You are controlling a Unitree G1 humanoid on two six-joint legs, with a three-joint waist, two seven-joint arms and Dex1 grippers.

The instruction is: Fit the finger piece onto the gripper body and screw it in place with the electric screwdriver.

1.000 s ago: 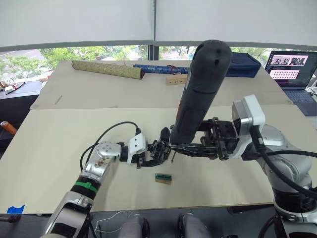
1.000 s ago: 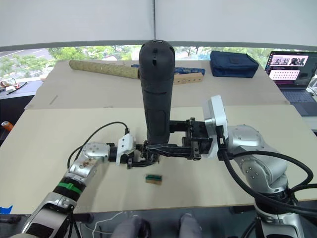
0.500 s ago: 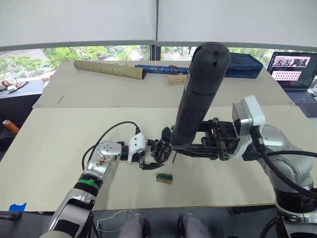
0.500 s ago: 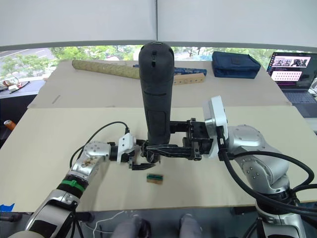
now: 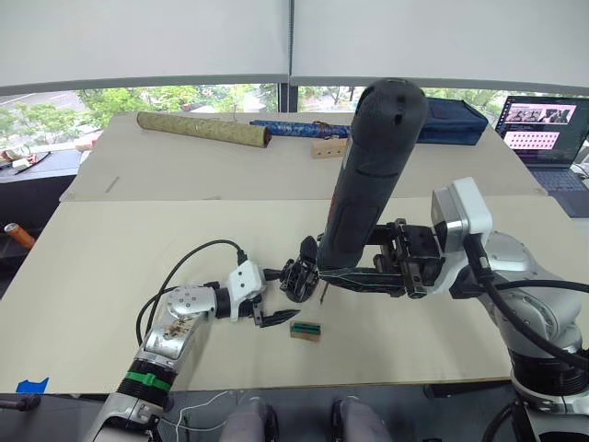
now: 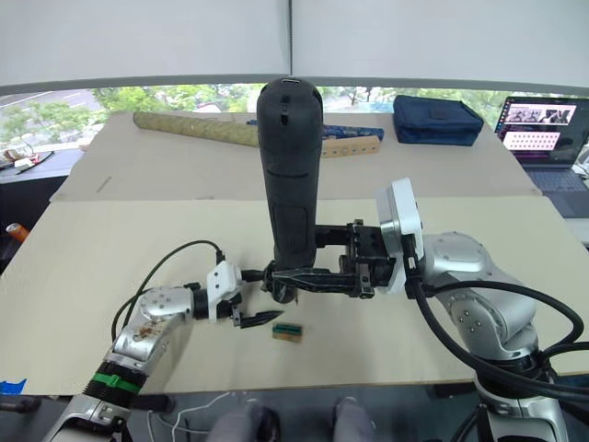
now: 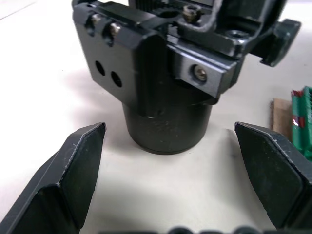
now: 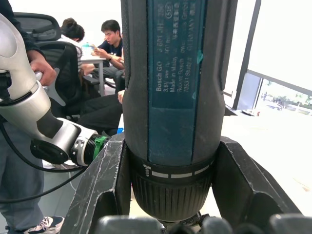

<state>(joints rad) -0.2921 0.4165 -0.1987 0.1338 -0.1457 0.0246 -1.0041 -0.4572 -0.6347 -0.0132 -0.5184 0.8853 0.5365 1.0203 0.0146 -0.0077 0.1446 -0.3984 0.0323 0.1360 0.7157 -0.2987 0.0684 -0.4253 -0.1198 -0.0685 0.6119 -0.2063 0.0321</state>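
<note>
The gripper body (image 7: 156,73), a small black block on a rounded base, stands on the table (image 5: 110,267) between my two arms. My left gripper (image 6: 270,295) is open just to its left, with a finger (image 7: 73,175) on each side and neither touching it. My right gripper (image 6: 294,276) is shut on the electric screwdriver (image 5: 368,175). The tool stands nearly upright, and its thin bit points down right beside the gripper body (image 5: 299,276). The finger piece is hidden among the body's black parts.
A small green-and-tan block (image 5: 305,330) lies just in front of the gripper body. At the back are a rolled tube (image 5: 201,129), a blue roll (image 5: 294,128), a wooden block (image 5: 329,147), a navy pouch (image 5: 451,120) and a laptop (image 5: 543,129). People (image 8: 107,48) sit behind.
My left gripper has opened, let go of the gripper body and drawn back to the left. The right arm with the screwdriver has stayed still.
</note>
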